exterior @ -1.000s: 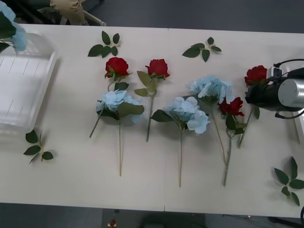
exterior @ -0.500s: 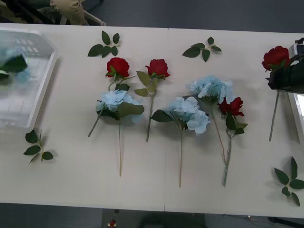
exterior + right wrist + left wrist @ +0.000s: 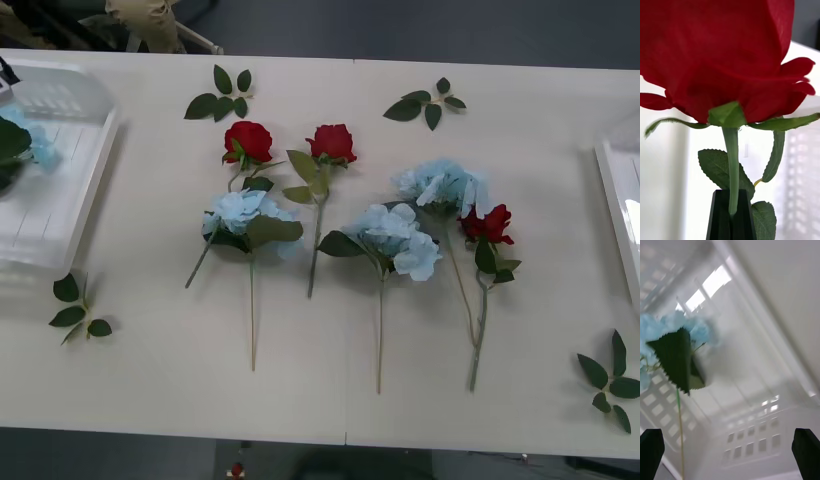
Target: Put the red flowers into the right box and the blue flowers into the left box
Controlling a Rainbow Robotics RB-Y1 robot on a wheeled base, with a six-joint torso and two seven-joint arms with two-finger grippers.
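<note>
Right wrist view: the right tool (image 3: 731,219) is clamped on a red rose (image 3: 718,56), lifted off the counter (image 3: 330,390) since a second ago, over the right box (image 3: 618,215) at 3 o'clock. The left tool (image 3: 730,453), spread wide, has dropped a blue flower (image 3: 672,348) into the left box (image 3: 70,190) at 9 o'clock.

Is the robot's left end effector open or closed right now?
Open. In the left wrist view its two black fingers sit apart at the corners with nothing between them, and a blue flower lies loose in the left box.
</note>
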